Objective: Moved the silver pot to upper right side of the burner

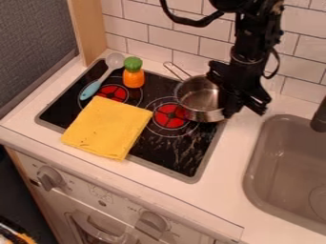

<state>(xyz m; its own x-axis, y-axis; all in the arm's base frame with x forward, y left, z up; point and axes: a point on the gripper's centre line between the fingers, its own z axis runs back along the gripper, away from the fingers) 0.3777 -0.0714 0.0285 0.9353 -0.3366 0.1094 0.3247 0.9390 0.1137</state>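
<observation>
At the right edge of the stovetop, my gripper (239, 99) hangs low over the right side of the silver pot (196, 99), hiding part of its rim and wall. The pot is empty inside and overlaps the right side of the red burner (170, 116), toward the back right. Its wire handle points up and left toward the tiled wall. Whether the gripper holds the rim cannot be made out.
A yellow cloth (108, 127) covers the stovetop's front left. Behind it are an orange toy with a green top (134, 73) and a blue-and-grey spoon (102, 78). A sink (290, 167) lies at right, with a dark faucet (320, 116).
</observation>
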